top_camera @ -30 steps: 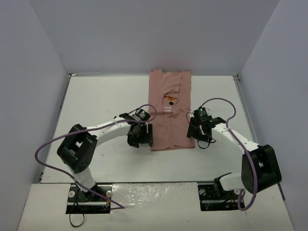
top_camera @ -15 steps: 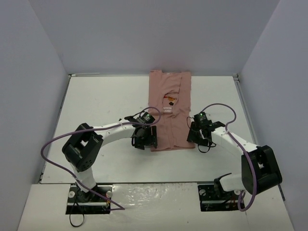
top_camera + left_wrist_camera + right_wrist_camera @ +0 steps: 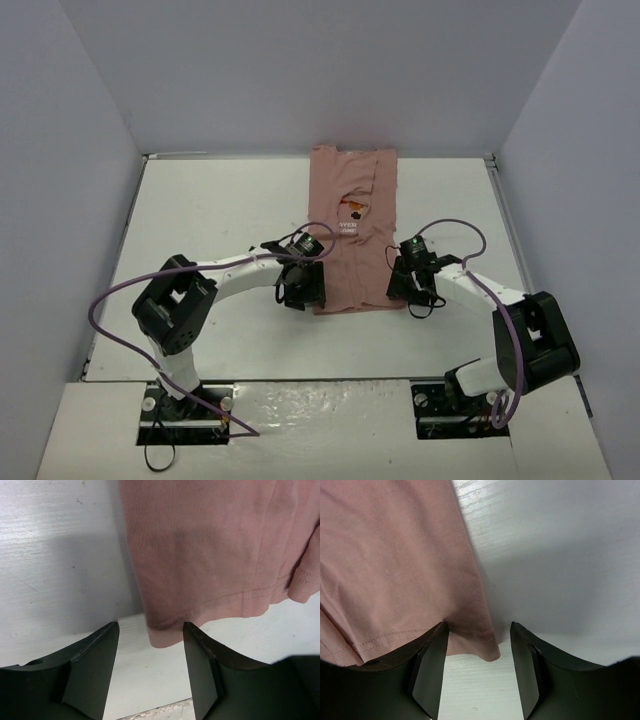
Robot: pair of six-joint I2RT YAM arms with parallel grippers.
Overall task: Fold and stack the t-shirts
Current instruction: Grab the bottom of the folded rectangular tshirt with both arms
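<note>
The dusty-pink t-shirt (image 3: 355, 225) lies flat as a long narrow strip, running from the back wall toward the table's middle, chest graphic up. My left gripper (image 3: 303, 290) is low at the hem's near left corner. In the left wrist view the left gripper (image 3: 150, 626) is open and the t-shirt (image 3: 200, 555) has that corner just between the fingertips, untouched. My right gripper (image 3: 403, 285) sits at the hem's near right corner. It (image 3: 478, 626) is open too, with the corner of the t-shirt (image 3: 395, 555) lying between its fingers, the left finger over the cloth edge.
The white table (image 3: 200, 220) is boxed in by grey walls (image 3: 320, 80) at the back and both sides. Purple cables (image 3: 455, 215) loop off each arm above the surface. The arm bases stand at the near edge.
My left gripper has slid right to the hem's corner and its jaws have narrowed. The right gripper has come down onto its corner. The t-shirt has not moved.
</note>
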